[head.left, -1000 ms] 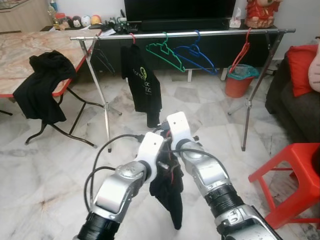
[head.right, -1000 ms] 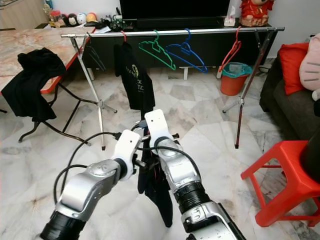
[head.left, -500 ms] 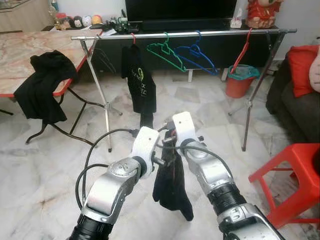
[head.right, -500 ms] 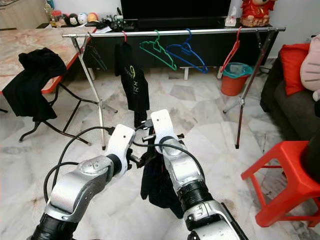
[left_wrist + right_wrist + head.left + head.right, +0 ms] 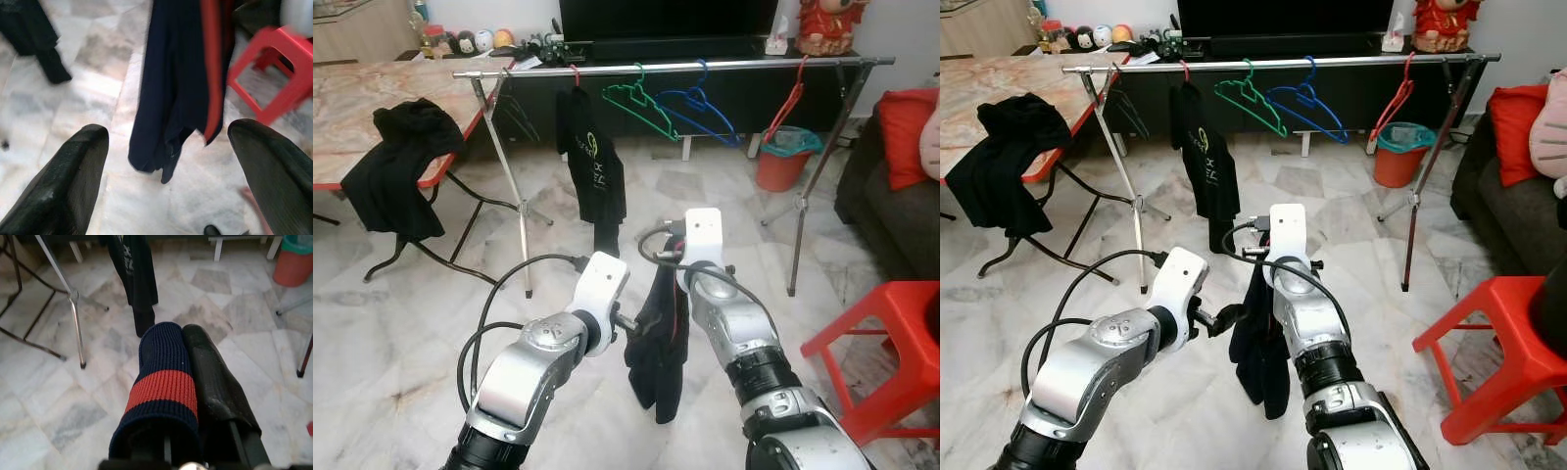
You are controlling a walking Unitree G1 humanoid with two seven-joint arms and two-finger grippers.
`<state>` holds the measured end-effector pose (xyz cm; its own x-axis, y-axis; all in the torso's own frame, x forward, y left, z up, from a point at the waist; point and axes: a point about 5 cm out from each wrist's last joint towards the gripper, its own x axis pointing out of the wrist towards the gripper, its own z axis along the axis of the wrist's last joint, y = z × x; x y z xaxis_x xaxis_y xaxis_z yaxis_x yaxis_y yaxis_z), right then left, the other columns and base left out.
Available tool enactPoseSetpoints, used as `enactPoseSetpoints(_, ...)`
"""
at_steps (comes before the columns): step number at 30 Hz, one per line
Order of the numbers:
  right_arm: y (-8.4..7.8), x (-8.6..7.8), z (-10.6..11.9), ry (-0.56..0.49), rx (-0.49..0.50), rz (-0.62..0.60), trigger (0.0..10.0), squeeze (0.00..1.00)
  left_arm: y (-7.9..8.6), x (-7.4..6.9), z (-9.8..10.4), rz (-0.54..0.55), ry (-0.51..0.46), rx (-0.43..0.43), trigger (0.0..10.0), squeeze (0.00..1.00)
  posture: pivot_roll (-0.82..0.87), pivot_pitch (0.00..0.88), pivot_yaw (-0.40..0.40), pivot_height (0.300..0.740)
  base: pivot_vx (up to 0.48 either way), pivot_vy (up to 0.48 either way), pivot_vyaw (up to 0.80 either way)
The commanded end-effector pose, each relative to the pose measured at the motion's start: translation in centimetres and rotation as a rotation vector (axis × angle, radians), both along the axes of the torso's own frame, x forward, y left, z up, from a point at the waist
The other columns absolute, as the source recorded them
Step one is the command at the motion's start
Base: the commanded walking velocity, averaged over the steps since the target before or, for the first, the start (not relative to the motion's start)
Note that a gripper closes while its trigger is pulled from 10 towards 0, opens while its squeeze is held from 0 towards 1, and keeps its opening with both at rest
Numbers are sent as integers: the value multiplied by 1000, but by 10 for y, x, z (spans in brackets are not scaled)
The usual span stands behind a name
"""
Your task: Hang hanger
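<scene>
Dark navy garment (image 5: 658, 333) with red stripe dangles from right gripper (image 5: 183, 352)

The garment (image 5: 178, 83) hanging from the right gripper (image 5: 195, 362) is dark navy with a red stripe, a ribbed navy-and-red cuff showing over one black finger, and the left gripper (image 5: 168, 161) has glossy black fingers (image 5: 63, 181) on a silver and white arm. On the silver rail (image 5: 705, 66) hang a black shirt (image 5: 592, 166) with a green and white logo on a red hook, a green hanger (image 5: 636, 103), a blue hanger (image 5: 700, 108) and a red hanger (image 5: 786, 103). Around them are a white and grey marbled floor (image 5: 411, 323), a red stool (image 5: 891, 343), an orange-red bin (image 5: 780, 162) with a teal liner, a red cushion (image 5: 904, 132), and a black cloth (image 5: 396, 171) over the red-edged marble-patterned table (image 5: 372, 98).
</scene>
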<state>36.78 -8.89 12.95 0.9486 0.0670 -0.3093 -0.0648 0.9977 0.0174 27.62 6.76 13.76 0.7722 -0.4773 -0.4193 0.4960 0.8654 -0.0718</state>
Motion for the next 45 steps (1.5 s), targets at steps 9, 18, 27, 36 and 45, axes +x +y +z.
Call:
enactPoseSetpoints(9,15,6,22,-66,29,34,10000,0,0,9,-17,138,130,-38,10000,0,-78,0,27,740,0,0,0)
enactPoseSetpoints(18,20,0,8,-6,4,79,10000,0,-7,22,-14,188,133,-108,10000,0,-86,0,24,740,0,0,0)
enactPoseSetpoints(27,28,-4,4,15,3,127,10000,0,-13,26,-16,200,139,-119,10000,0,-89,0,18,740,0,0,0)
enactPoseSetpoints(36,34,-7,1,32,4,182,10000,0,-19,28,-14,193,121,-147,10000,0,-93,0,14,740,0,0,0)
enactPoseSetpoints(45,37,-9,0,38,4,197,10000,0,-19,31,-12,210,95,-154,10000,0,-94,0,11,740,0,0,0)
